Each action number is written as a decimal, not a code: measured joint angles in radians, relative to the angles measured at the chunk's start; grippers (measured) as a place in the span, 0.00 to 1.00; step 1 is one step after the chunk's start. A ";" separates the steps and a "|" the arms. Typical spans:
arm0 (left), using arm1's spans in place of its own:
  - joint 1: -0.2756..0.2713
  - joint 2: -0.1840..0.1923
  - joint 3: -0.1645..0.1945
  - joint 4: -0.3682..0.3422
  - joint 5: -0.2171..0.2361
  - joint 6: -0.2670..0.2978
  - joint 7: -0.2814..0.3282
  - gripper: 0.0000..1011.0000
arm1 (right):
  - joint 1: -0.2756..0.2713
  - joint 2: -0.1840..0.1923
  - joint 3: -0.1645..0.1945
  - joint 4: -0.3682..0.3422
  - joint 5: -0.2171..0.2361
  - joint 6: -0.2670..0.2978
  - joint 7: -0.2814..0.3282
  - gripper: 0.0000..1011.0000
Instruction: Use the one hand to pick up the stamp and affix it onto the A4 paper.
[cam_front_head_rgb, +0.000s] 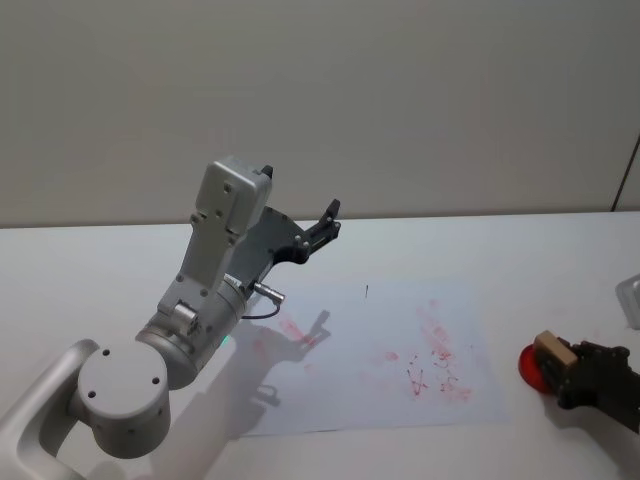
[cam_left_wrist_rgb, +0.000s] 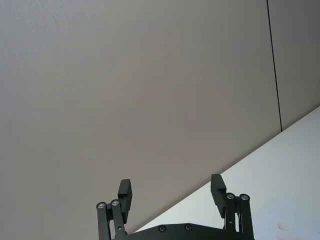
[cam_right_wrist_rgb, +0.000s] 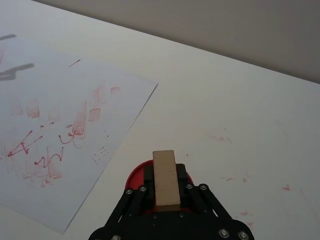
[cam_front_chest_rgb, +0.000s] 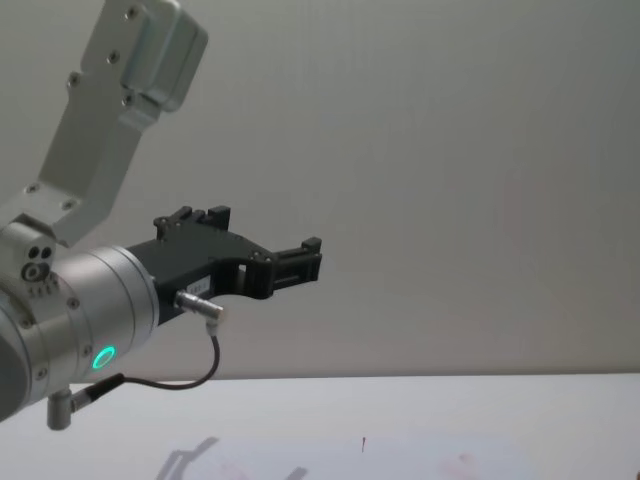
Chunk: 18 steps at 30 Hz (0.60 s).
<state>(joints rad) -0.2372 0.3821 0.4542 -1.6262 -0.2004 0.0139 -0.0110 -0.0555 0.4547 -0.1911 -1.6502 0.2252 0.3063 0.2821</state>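
Stamp (cam_right_wrist_rgb: 165, 170) is sitting clamped in right gripper (cam_right_wrist_rgb: 165, 186) at red ink pad (cam_right_wrist_rgb: 135, 177), probably wanting a level carry to A4 paper (cam_front_head_rgb: 340, 400); left gripper (cam_left_wrist_rgb: 170, 187) is idling aloft, fingers spread.

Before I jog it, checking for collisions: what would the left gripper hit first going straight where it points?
The way looks free: the open left gripper points over the table at the wall, likely its first contact, depth unclear.

Stamp (cam_right_wrist_rgb: 165, 177): light-brown wood. Pad (cam_right_wrist_rgb: 136, 175) under it: red. A4 paper (cam_front_head_rgb: 380, 330): white, reddish-pink smudges and scribbles, tiny dark tick (cam_front_head_rgb: 366, 291) near far edge. Table (cam_front_head_rgb: 560, 250): white.
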 joint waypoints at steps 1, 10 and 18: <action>0.000 0.000 0.000 0.000 0.000 0.000 0.000 0.99 | 0.000 0.000 0.000 0.000 0.000 0.000 0.000 0.28; 0.000 0.000 0.000 0.000 0.000 0.000 0.000 0.99 | 0.006 -0.004 -0.002 0.003 -0.001 -0.015 0.012 0.22; 0.000 0.000 0.000 0.000 0.000 0.000 0.000 0.99 | 0.029 -0.022 -0.009 0.000 0.023 -0.057 0.050 0.22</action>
<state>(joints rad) -0.2372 0.3821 0.4542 -1.6262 -0.2004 0.0139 -0.0109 -0.0261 0.4332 -0.1996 -1.6500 0.2479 0.2491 0.3317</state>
